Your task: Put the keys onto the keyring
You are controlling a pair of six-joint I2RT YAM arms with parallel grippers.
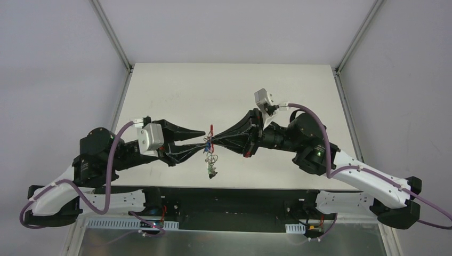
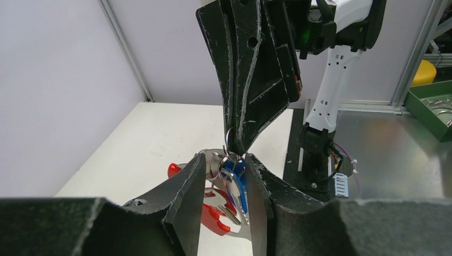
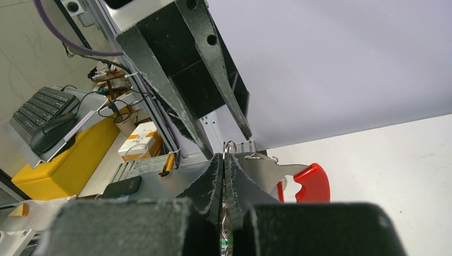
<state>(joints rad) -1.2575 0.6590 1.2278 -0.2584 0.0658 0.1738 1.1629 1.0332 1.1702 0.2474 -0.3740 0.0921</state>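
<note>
The keyring bunch [image 1: 210, 143] hangs in the air between both grippers. My right gripper [image 3: 225, 157] is shut on a silver ring [image 3: 229, 145] of the bunch. The grey flat piece [image 3: 261, 168] and the red curved clip [image 3: 312, 184] stick out beside it. My left gripper [image 2: 225, 157] is open, with its fingers [image 2: 189, 184] on either side of the bunch. A blue key [image 2: 238, 181] hangs between them on the rings, close to the right finger. The red clip [image 2: 216, 216] lies behind it. In the top view, small rings [image 1: 211, 158] and a greenish piece [image 1: 211, 170] dangle below.
The white table [image 1: 234, 90] lies under the bunch, with grey walls on three sides. A dark rail [image 1: 224, 194] runs along the near edge by the arm bases. A green bin [image 2: 434, 106] and a metal surface [image 2: 389, 154] lie beyond the table's edge.
</note>
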